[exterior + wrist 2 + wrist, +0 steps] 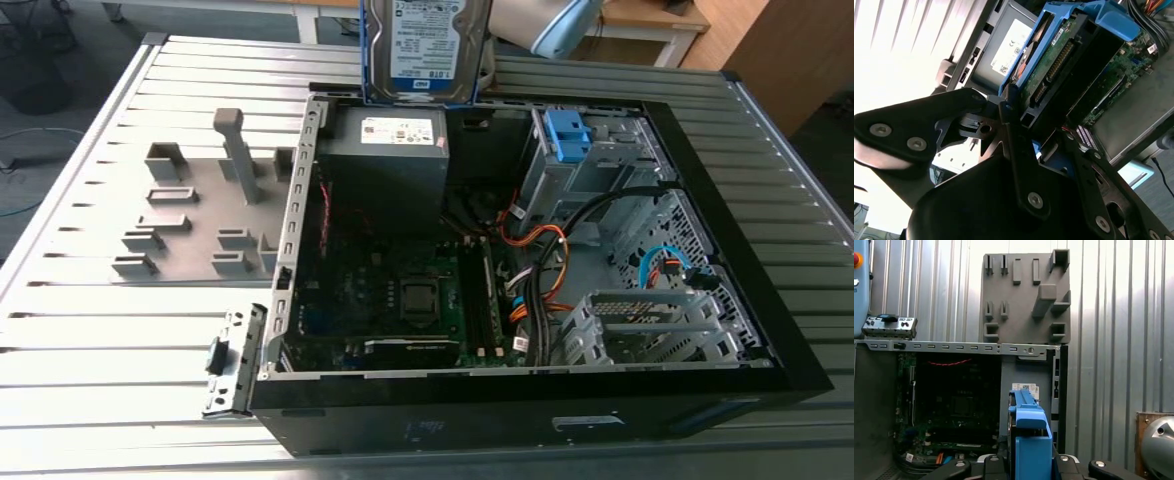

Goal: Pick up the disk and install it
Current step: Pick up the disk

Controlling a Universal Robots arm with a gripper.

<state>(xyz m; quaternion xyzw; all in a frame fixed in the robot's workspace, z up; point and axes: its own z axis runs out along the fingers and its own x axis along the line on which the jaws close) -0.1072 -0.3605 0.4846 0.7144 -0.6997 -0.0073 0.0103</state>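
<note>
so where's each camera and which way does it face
Exterior view: off arm, looks down into open black computer case; grey arm link above.
Second wrist view: at wrist, looks along black end effector gripping blue-framed silver disk.
First wrist view: at wrist, looks past disk into case, end effector flanking.
All share disk and case.

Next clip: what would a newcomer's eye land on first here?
At the top of the exterior view, the disk in its blue frame stands on edge above the rim of the open computer case. The second wrist view shows the gripper clamped on it. On the exterior view's left, a grey holder tray lies on the ribbed metal table.
</note>
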